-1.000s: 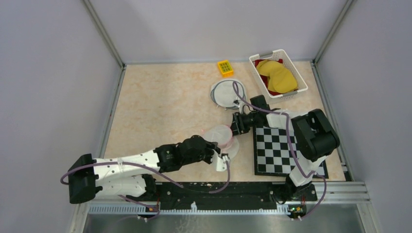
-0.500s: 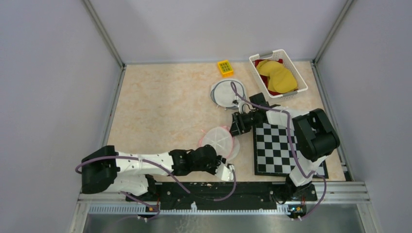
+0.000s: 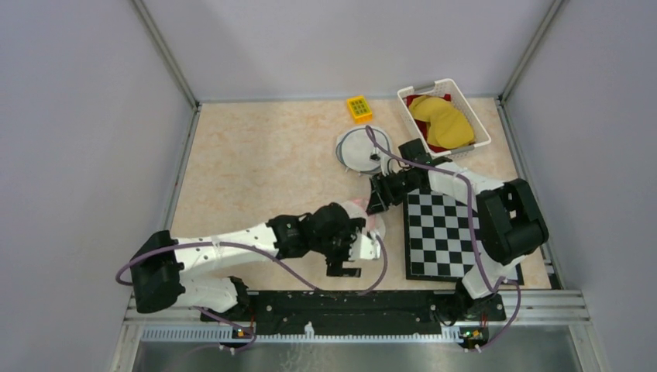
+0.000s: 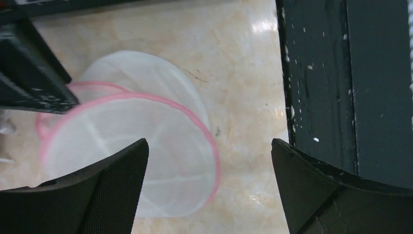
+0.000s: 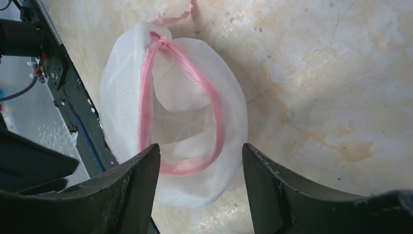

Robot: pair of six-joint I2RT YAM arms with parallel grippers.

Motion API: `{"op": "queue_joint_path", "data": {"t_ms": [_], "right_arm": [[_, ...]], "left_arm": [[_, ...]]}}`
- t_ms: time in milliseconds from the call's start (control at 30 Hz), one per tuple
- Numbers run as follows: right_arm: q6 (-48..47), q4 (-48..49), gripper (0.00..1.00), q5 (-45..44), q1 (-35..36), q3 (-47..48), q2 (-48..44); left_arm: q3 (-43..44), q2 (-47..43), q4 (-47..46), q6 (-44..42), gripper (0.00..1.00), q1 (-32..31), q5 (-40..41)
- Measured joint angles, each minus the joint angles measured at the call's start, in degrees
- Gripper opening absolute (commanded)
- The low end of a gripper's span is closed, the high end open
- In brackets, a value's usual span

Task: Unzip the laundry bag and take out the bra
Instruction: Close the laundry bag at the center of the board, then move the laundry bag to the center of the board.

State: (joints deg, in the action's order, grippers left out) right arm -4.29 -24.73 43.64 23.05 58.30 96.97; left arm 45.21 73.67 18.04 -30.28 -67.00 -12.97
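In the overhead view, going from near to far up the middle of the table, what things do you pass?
pink-trimmed laundry bag → round white pouch → orange block

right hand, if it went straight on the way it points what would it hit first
Probably the pink-trimmed mesh laundry bag, which lies right ahead of the open right hand; how far off it is remains unclear.

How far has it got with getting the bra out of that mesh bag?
Done: the white mesh laundry bag with pink trim looks unzipped, its pink zip spread into an oval mouth. In hand: nothing; the left gripper and right gripper both hang open over it. Left: pulling out the bra, which I cannot make out inside.
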Motion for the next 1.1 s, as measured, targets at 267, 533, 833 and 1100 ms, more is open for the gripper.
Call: {"op": "queue_joint_path", "data": {"t_ms": [267,533,833,1100], "right_arm": [[-1.68,-2.36,0.64,-2.05,-0.20,1.44,-3.28],[-1.77,-5.07,0.64,-0.46,-5.14,5.07,-4.61],[2.25,-3.28,0.67,1.95,-9.97,5.49,-11.50],[10.62,4.55,0.68,4.81,-19.47,2.38,-16.44]], "left_arm": [[9.77,-1.81,5.16,10.73,0.99,14.08,-11.87],[7.69,0.74,4.92,17.09,0.94,15.32,-5.55],[11.91,17.22,-0.35,22.10,0.99,13.14,0.20],[15.72,28.61,-1.79,20.00,0.99,9.77,8.17]]}}
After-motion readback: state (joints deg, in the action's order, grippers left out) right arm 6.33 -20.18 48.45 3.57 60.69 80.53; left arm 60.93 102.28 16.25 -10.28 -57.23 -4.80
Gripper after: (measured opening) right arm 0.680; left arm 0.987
